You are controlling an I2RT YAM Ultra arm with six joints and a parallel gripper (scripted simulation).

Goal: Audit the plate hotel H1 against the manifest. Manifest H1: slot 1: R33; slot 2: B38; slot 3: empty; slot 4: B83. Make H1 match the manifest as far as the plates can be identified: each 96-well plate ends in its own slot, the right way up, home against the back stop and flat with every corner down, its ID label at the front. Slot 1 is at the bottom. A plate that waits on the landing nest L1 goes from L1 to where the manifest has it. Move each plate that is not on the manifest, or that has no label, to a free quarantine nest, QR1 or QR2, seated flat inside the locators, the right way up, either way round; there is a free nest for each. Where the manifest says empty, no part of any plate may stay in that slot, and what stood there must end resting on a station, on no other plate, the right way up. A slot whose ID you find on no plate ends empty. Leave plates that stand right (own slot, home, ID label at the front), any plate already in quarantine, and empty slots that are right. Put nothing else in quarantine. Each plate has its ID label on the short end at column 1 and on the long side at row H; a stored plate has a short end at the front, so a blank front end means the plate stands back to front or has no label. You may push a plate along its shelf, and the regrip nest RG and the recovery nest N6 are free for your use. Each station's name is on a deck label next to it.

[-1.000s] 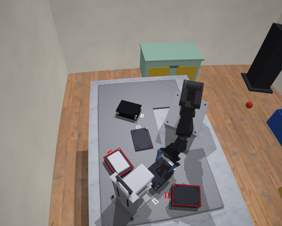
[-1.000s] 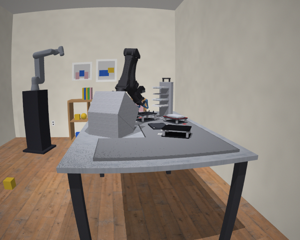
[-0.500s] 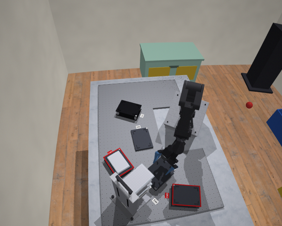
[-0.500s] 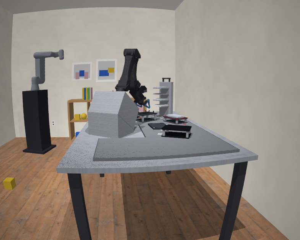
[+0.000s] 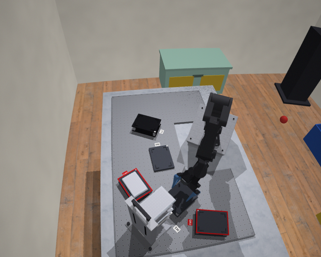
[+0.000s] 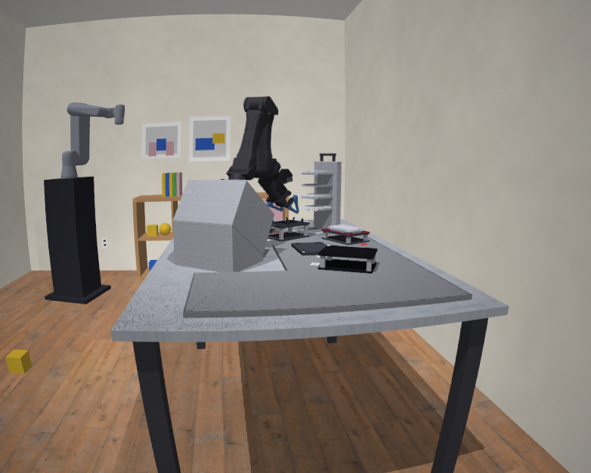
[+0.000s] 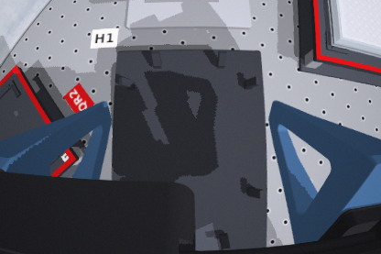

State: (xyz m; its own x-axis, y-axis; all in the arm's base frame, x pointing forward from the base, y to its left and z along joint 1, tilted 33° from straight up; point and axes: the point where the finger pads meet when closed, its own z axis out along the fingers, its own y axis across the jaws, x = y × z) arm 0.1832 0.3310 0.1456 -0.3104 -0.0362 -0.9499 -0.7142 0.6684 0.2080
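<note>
The plate hotel H1 [image 5: 148, 211] stands at the near left of the deck, and it also shows in the side view [image 6: 327, 189]. My gripper [image 7: 190, 110] is open and empty, its blue fingers spread wide. It hovers over a dark, empty nest [image 7: 190, 122] just in front of the hotel, and it also shows in the overhead view [image 5: 182, 190]. A white plate [image 5: 135, 184] sits in the red-framed quarantine nest QR1.
The red-framed nest QR2 [image 5: 212, 222] is empty at the near right. The flat nest N6 [image 5: 161, 158] and the raised black landing nest L1 [image 5: 146, 124] carry no plate. The arm's grey base block [image 6: 219, 231] stands at the right edge of the deck.
</note>
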